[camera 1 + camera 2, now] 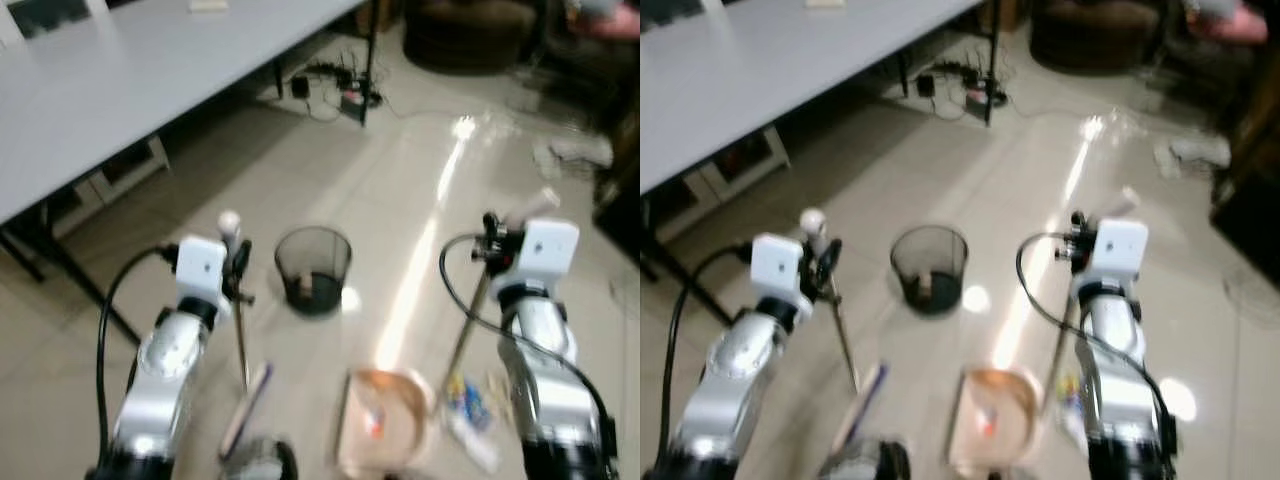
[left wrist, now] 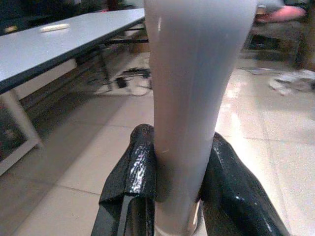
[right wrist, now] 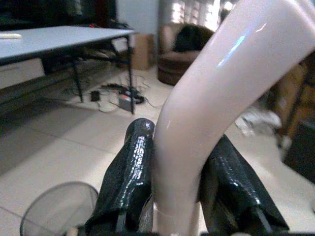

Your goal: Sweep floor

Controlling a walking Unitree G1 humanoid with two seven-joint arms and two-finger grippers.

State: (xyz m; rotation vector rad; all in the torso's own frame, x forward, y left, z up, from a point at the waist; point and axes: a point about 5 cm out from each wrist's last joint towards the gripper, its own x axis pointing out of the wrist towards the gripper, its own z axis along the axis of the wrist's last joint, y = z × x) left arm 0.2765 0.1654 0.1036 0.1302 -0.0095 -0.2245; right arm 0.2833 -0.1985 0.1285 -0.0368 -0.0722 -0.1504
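The left tool (image 2: 179,189) pinches the pale grey handle of an upright slim broom (image 1: 240,340), whose long flat head rests on the glossy beige tiled floor (image 1: 300,180). A round black mesh wastebasket (image 1: 313,268) stands ahead between the arms. The right tool (image 3: 179,189) clamps the curved cream handle of a pale tan long-handled dustpan (image 1: 385,415) lying on the floor beside colourful litter (image 1: 470,400).
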